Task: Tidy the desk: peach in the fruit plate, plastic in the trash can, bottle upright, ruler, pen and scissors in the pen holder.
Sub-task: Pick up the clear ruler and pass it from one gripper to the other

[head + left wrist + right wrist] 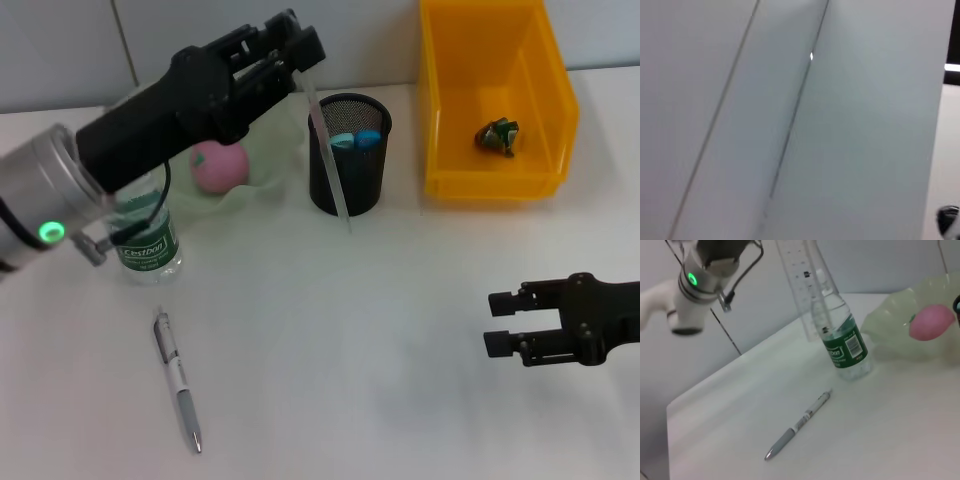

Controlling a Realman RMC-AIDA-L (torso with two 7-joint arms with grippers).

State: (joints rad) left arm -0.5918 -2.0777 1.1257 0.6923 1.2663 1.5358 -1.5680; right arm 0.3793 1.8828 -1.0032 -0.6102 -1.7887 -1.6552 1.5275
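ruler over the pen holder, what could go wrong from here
1. The left gripper holds the ruler tilted, its lower end hanging outside the pen holder, in front of its wall; lowering now could miss the opening or knock the cup over.
2. The scissors' blue handles already fill part of the opening, so the ruler may jam.
3. The left arm hangs above the bottle; a swing could topple it.

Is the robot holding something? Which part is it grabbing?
Yes. The left gripper holds the clear ruler by its top end, above the pen holder. The right gripper is open and holds nothing.
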